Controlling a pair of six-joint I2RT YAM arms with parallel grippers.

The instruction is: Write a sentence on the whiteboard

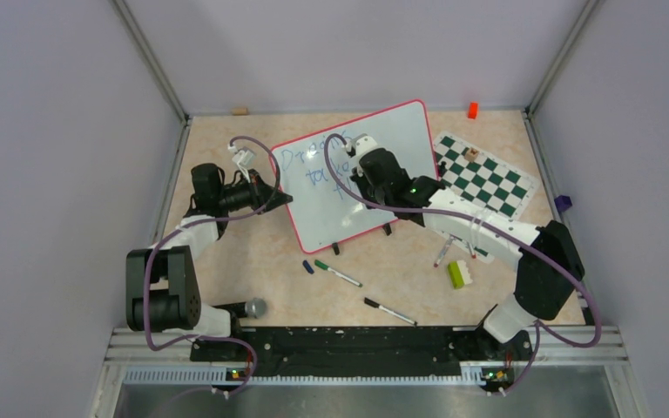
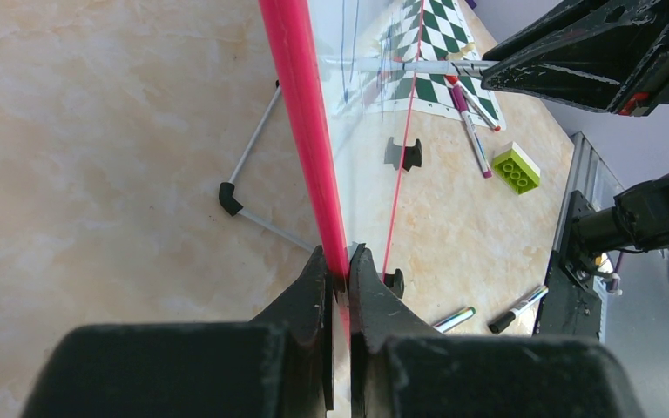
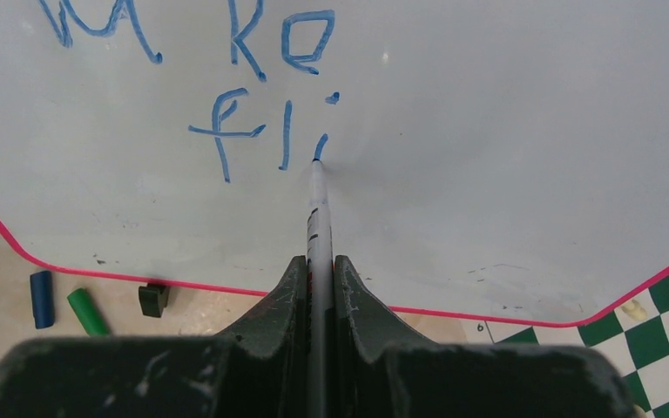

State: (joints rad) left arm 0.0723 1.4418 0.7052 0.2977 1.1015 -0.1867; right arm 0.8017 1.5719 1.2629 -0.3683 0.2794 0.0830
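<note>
We see the whiteboard standing up in the middle of the table; the checkered mat lies just beside it on the right; the left gripper is pinched tight on the board's red edge; the right gripper is squeezed on a marker, and its blue tip touches the board; the blue sentence is on the board, and the letters by the tip read "fli"; two loose pens lie in front of the board.
</note>
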